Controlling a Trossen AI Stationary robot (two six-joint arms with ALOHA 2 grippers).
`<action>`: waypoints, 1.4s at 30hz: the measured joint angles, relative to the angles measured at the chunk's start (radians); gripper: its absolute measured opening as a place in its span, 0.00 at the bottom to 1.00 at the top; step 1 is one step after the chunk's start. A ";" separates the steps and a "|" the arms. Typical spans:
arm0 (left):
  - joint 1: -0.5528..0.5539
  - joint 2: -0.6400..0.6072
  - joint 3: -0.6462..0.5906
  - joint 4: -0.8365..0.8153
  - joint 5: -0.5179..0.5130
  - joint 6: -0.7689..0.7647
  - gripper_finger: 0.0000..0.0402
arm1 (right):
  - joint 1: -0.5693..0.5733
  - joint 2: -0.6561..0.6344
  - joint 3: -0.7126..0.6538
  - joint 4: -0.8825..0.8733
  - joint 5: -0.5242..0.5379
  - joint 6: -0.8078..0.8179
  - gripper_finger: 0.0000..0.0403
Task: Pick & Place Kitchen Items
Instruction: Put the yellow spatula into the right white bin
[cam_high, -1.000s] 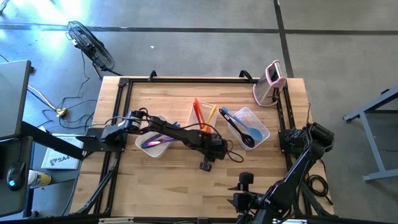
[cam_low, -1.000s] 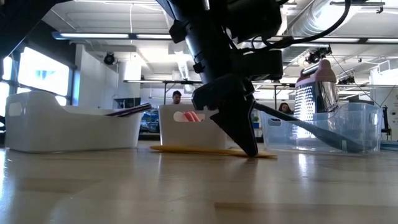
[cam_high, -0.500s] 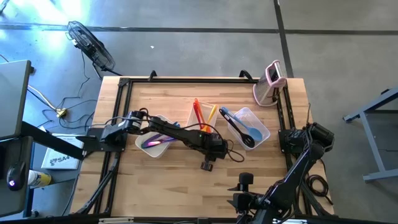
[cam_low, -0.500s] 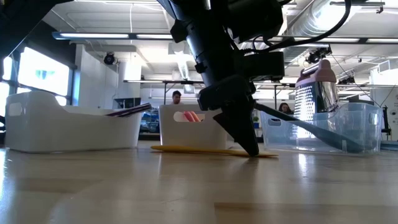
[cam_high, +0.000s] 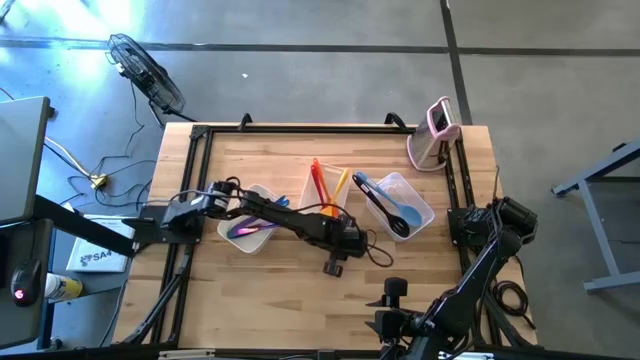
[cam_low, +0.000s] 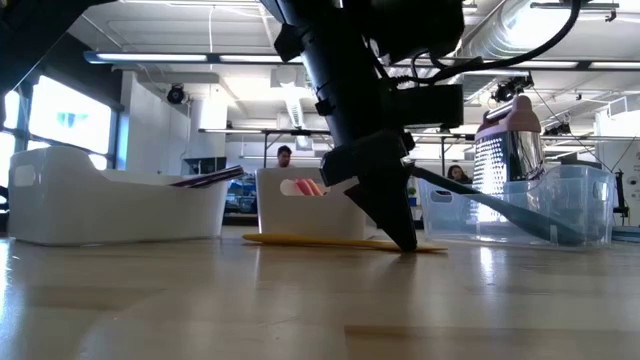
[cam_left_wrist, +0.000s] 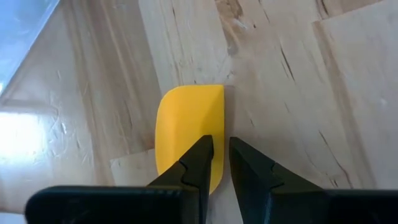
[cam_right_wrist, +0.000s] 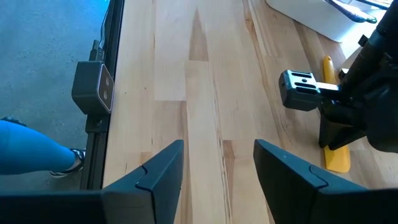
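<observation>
A yellow spatula (cam_low: 330, 241) lies flat on the table in front of the middle tub; its blade (cam_left_wrist: 186, 121) shows in the middle of the left wrist view, and it also shows in the right wrist view (cam_right_wrist: 339, 160). My left gripper (cam_left_wrist: 222, 163) stands on it near the table's middle (cam_high: 343, 243), fingers pointing down and all but shut. My left arm hides the spatula in the high view. My right gripper (cam_right_wrist: 217, 163) is open and empty near the table's near edge (cam_high: 393, 298). My left gripper comes from above, pointing down, at the side edge of the spatula's blade (cam_left_wrist: 219, 127). One fingertip (cam_left_wrist: 200, 155) stands over the blade, and the other is on the wood beside it, with a narrow gap between. The spatula lies flat on the table.
Three tubs stand behind the spatula: the left tub (cam_high: 250, 222) with purple utensils, the middle tub (cam_high: 322, 190) with red, orange and yellow ones, the right tub (cam_high: 405, 205) with blue and black ones. A pink-and-white gadget (cam_high: 436, 132) stands at the far right.
My left arm has leaned slightly above the spatula while its fingertips have stayed at the same spot on it. The spatula has not moved.
</observation>
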 joint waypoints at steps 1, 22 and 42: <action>-0.002 0.001 0.010 -0.010 -0.016 0.001 0.14 | 0.000 0.000 0.000 0.000 0.000 0.000 0.47; -0.004 0.005 0.031 0.002 -0.231 0.042 0.14 | 0.002 0.000 0.000 0.002 0.000 0.004 0.47; -0.005 0.004 0.031 0.001 -0.250 -0.010 0.44 | 0.002 0.000 0.000 0.002 0.000 0.007 0.47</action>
